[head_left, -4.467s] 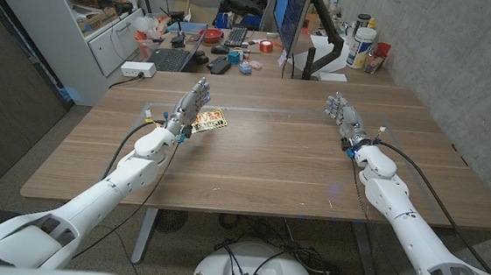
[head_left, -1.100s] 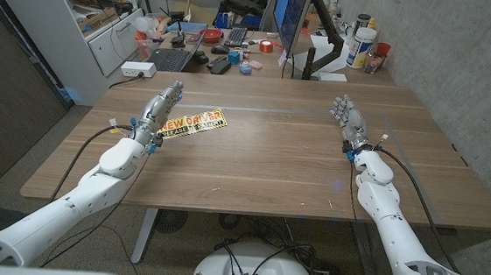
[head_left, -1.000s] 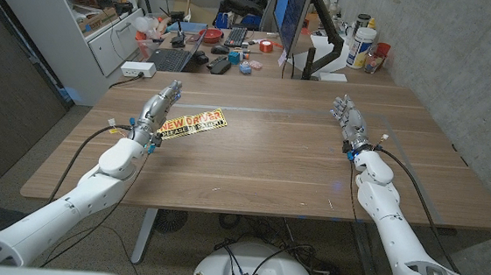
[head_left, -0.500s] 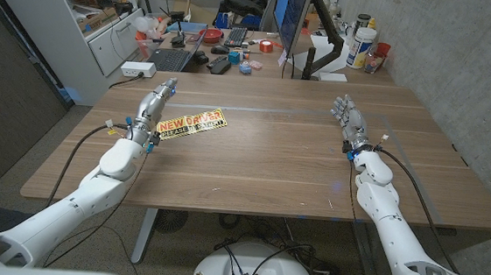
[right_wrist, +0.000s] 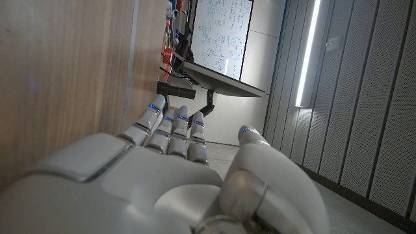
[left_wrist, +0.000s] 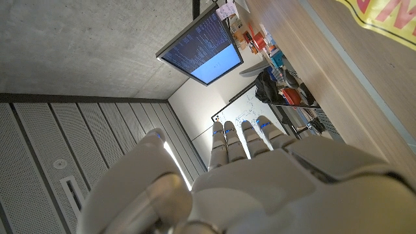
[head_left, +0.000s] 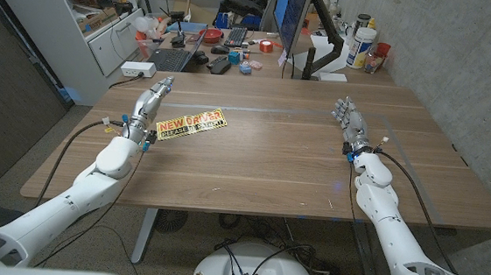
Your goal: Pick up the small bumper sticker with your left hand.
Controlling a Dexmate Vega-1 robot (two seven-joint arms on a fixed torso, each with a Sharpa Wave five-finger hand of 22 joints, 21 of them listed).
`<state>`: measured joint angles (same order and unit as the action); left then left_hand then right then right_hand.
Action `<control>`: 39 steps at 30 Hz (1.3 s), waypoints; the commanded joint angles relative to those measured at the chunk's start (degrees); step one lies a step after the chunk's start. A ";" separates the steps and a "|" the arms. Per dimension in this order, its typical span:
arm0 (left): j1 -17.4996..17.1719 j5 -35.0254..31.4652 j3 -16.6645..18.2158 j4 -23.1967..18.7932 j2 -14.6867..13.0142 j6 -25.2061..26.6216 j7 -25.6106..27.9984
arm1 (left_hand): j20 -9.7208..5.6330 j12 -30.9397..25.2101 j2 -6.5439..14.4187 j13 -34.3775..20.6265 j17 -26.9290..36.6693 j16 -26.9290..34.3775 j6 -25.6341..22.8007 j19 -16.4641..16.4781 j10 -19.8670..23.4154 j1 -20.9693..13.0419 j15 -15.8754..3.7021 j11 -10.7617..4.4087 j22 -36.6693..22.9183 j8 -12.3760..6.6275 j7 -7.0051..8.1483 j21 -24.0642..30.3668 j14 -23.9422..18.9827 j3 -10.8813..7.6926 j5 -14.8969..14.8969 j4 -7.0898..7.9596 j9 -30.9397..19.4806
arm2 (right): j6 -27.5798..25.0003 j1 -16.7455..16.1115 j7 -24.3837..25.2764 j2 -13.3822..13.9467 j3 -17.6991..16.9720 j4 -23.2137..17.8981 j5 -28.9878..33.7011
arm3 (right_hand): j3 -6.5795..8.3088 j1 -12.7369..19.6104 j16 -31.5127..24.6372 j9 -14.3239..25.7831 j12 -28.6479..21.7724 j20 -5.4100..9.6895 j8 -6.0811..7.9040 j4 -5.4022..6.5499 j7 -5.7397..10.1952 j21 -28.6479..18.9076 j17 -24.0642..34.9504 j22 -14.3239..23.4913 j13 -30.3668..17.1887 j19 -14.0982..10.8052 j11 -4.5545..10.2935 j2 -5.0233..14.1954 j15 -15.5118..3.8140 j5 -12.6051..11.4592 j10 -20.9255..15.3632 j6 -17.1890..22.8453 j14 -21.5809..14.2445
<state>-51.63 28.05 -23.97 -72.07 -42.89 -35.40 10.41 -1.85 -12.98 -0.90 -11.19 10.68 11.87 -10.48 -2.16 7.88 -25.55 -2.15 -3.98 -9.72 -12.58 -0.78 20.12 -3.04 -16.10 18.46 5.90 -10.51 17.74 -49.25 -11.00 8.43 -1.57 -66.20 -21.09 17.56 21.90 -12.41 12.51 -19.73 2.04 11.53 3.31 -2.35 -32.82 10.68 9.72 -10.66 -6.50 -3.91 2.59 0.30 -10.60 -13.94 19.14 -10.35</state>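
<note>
yellow bumper sticker (head_left: 192,123) reads "new driver" beside the left hand (head_left: 149,106).

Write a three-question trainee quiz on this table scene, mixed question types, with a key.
1. True or false: the left hand holds the bumper sticker.
2. Which hand is nearer the sticker: A left, B right?
3. Fill in: the sticker lies flat on the ____.

Key: 1 false, it stands beside the sticker's end, holding nothing. 2 A. 3 table.
</note>
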 commanded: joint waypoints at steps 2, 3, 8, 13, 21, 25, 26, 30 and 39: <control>0.10 -3.17 0.01 -0.52 -1.95 1.17 2.55 | -2.03 -0.14 0.11 0.05 -0.07 0.14 -0.71 0.22 0.79 -0.58 -0.55 -0.15 -0.26 -0.40 0.02 -0.29 -0.64 -0.08 0.64 -0.44 -0.34 | 0.37 0.43 0.16 -0.71 -0.07 1.37 -0.02 | 0.16 -0.23 0.08 0.03 0.06 0.56 0.12 -0.37 0.04 0.44 0.07 0.25 -0.05 -0.49 0.22 0.41 -0.03 -0.18 -0.51 0.55 -0.45; 0.09 -3.59 -0.01 -0.60 -2.16 1.30 2.82 | -2.00 -0.12 0.13 0.05 -0.07 0.18 -0.79 0.21 0.81 -0.62 -0.54 -0.11 -0.27 -0.41 0.04 -0.34 -0.81 -0.08 0.66 -0.46 -0.34 | 0.42 0.48 0.12 -0.76 -0.07 1.46 -0.01 | 0.16 -0.23 0.08 0.02 0.08 0.54 0.12 -0.37 0.04 0.45 0.07 0.25 -0.05 -0.50 0.20 0.41 -0.02 -0.18 -0.50 0.55 -0.48; -0.04 -5.31 -0.05 -1.14 -3.09 2.07 4.10 | -2.00 -0.09 0.20 0.05 -0.07 0.15 -1.00 0.33 0.92 -0.78 -0.58 -0.23 -0.27 -0.43 0.02 -0.44 -0.93 -0.10 0.74 -0.54 -0.34 | 0.60 0.69 -0.02 -0.90 -0.04 1.77 0.17 | 0.15 -0.25 0.11 -0.03 0.11 0.54 0.13 -0.39 0.07 0.53 0.06 0.25 -0.04 -0.53 0.17 0.44 -0.04 -0.18 -0.62 0.60 -0.47; -0.29 -7.42 -0.07 -1.93 -4.16 2.92 5.69 | -1.95 -0.11 0.35 0.06 -0.08 0.13 -1.18 0.52 1.15 -1.11 -0.79 -0.26 -0.27 -0.43 0.23 -0.53 -1.12 -0.21 0.85 -0.69 -0.34 | 0.56 0.79 -0.14 -0.95 -0.05 1.87 0.27 | 0.15 -0.25 0.14 -0.11 0.22 0.53 0.13 -0.44 0.11 0.65 0.06 0.26 -0.04 -0.59 0.28 0.46 -0.10 -0.18 -0.60 0.62 -0.54; -1.02 -10.97 0.07 -4.11 -6.09 4.72 8.43 | -1.93 -0.04 1.06 0.07 -0.13 0.02 -1.35 0.72 1.42 -2.31 -1.01 -0.53 -0.26 -0.35 0.39 -0.83 -1.36 -0.78 1.13 -1.26 -0.34 | 0.66 0.85 -0.44 -1.01 -0.20 2.01 0.22 | 0.11 -0.30 0.21 -0.22 0.36 0.54 0.13 -0.49 0.08 0.82 0.05 0.26 -0.03 -0.66 0.17 0.47 -0.11 -0.18 -0.61 0.65 -0.55; -1.21 -13.08 -0.12 -5.10 -7.12 5.84 9.45 | -1.85 0.03 1.28 0.07 -0.15 -0.03 -1.47 0.78 1.45 -2.82 -1.11 -0.51 -0.25 -0.34 0.43 -0.98 -1.47 -0.98 1.24 -1.53 -0.35 | 0.64 0.75 -0.43 -0.97 -0.26 1.78 0.26 | 0.10 -0.33 0.23 -0.27 0.40 0.51 0.10 -0.53 0.07 0.91 0.05 0.27 -0.02 -0.71 0.17 0.47 -0.12 -0.18 -0.72 0.60 -0.59; -1.17 -13.61 -0.21 -5.25 -7.30 6.04 9.63 | -1.85 0.03 1.34 0.07 -0.16 -0.05 -1.55 0.80 1.48 -2.92 -1.18 -0.52 -0.25 -0.36 0.41 -1.00 -1.48 -1.03 1.26 -1.58 -0.35 | 0.63 0.70 -0.47 -0.97 -0.30 1.69 0.19 | 0.09 -0.34 0.24 -0.30 0.45 0.49 0.10 -0.54 0.06 0.96 0.05 0.27 -0.02 -0.71 0.26 0.48 -0.12 -0.18 -0.70 0.60 -0.63; -0.88 -16.32 -0.57 -5.62 -7.69 6.67 11.14 | -1.84 0.09 1.89 0.07 -0.16 -0.12 -1.53 0.87 1.53 -3.52 -1.27 -0.57 -0.26 -0.28 0.61 -1.15 -1.50 -1.40 1.37 -1.82 -0.35 | 0.53 0.55 -0.39 -0.97 -0.35 1.43 0.15 | 0.07 -0.38 0.27 -0.35 0.52 0.49 0.10 -0.55 0.12 1.05 0.05 0.27 -0.02 -0.75 0.25 0.50 -0.16 -0.18 -0.72 0.62 -0.62; -0.48 -20.41 -1.15 -7.39 -9.20 9.26 12.90 | -1.77 0.27 2.87 0.08 -0.20 -0.25 -1.71 1.01 1.71 -5.42 -1.50 -1.24 -0.26 -0.14 0.92 -1.67 -1.90 -2.30 1.60 -2.81 -0.35 | 0.54 0.45 -0.39 -1.03 -0.40 1.35 0.00 | 0.06 -0.39 0.34 -0.46 0.67 0.49 0.09 -0.65 0.06 1.27 0.04 0.28 -0.02 -0.86 0.26 0.53 -0.16 -0.19 -0.81 0.63 -0.67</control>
<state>-52.47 12.50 -24.51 -77.46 -50.24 -28.83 20.91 -1.61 -12.98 1.92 -10.92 10.39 11.87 -11.80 -1.55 9.20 -29.85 -2.20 -4.70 -9.73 -12.58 -0.10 18.81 -4.25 -18.09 19.58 3.63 -10.82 18.34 -48.58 -11.33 7.49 -1.87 -64.58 -20.92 17.50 21.51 -12.35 11.98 -19.29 2.37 11.53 3.06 -2.35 -31.94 10.68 9.72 -10.67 -6.82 -3.59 2.97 -0.02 -10.60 -14.23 19.14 -10.66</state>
